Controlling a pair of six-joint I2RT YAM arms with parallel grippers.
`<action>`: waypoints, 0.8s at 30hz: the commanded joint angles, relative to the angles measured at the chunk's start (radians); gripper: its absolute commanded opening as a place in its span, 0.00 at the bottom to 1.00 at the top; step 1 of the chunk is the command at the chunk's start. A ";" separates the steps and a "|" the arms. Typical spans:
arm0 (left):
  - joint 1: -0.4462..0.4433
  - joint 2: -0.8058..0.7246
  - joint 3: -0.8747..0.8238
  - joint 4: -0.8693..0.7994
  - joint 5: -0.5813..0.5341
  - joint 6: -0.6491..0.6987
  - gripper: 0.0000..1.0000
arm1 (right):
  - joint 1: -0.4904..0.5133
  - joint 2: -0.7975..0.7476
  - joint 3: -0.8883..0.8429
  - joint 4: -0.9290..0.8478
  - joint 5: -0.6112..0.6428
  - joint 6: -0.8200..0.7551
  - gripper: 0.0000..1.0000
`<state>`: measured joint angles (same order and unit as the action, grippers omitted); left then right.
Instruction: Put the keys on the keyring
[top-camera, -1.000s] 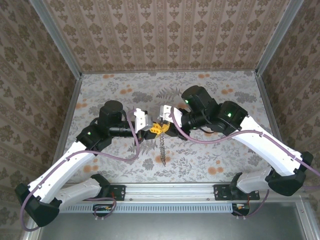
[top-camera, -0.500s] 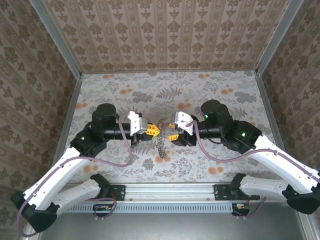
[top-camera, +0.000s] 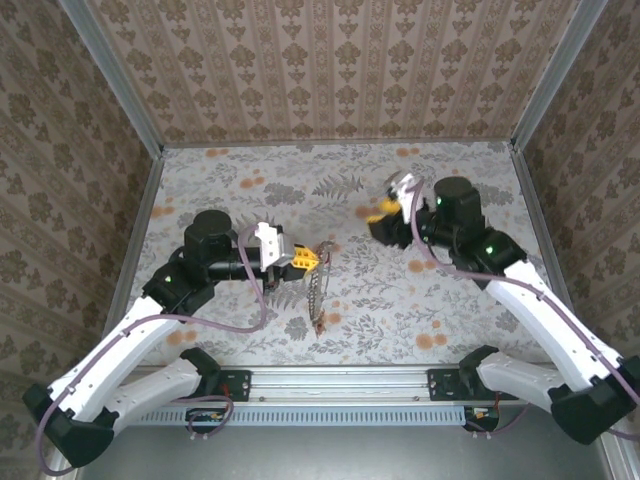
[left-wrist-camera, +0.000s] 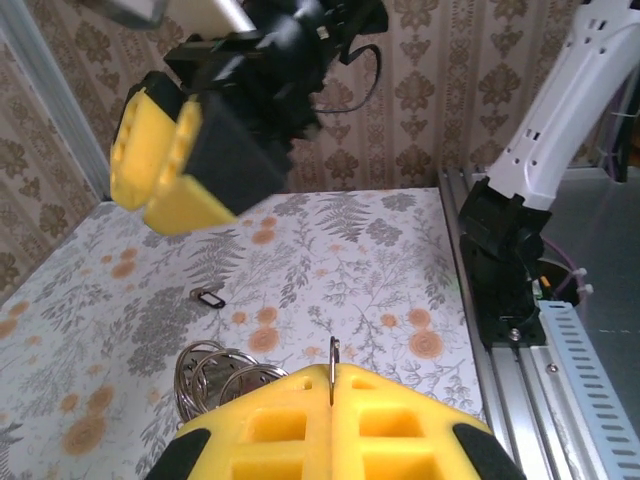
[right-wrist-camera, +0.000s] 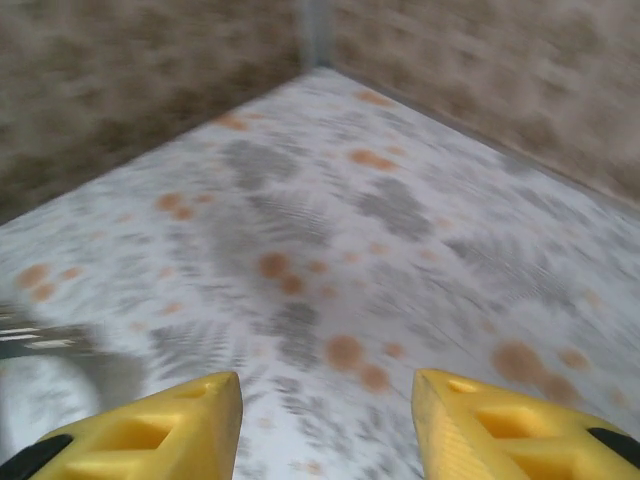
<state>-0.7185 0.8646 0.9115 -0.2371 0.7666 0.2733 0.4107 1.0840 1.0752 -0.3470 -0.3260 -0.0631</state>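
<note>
A grey floral-patterned tabletop (top-camera: 430, 300) lies between wallpapered walls; from above, the left pincer (top-camera: 312, 257) is clenched on the thin grey-brown chain-like keyring (top-camera: 318, 295), whose chain trails from its tips toward the arm bases; the right pincer (top-camera: 383, 210) sits well apart to its right, farther back.

Left wrist: the yellow fingers (left-wrist-camera: 400, 425) press together, pinching a thin wire of the keyring (left-wrist-camera: 332, 358); looped wire rings (left-wrist-camera: 212, 368) bunch just left of the tips; a small dark tag (left-wrist-camera: 207, 296) lies on the table ahead; the right pincer (left-wrist-camera: 165, 170) hangs above.

Right wrist: the right pincer (right-wrist-camera: 325, 400) is released, with blurred tabletop between its tips.
</note>
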 joint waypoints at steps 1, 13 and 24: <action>0.007 0.002 -0.016 0.091 -0.057 -0.056 0.00 | -0.150 0.090 0.016 -0.048 0.059 0.156 0.50; 0.019 -0.005 -0.076 0.168 -0.228 -0.178 0.00 | -0.400 0.574 0.217 -0.216 0.172 0.088 0.49; 0.039 -0.042 -0.117 0.222 -0.261 -0.217 0.00 | -0.485 0.902 0.492 -0.420 0.160 0.064 0.38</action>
<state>-0.6899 0.8536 0.8055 -0.1055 0.4999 0.0956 -0.0799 1.9545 1.5074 -0.6636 -0.1841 0.0204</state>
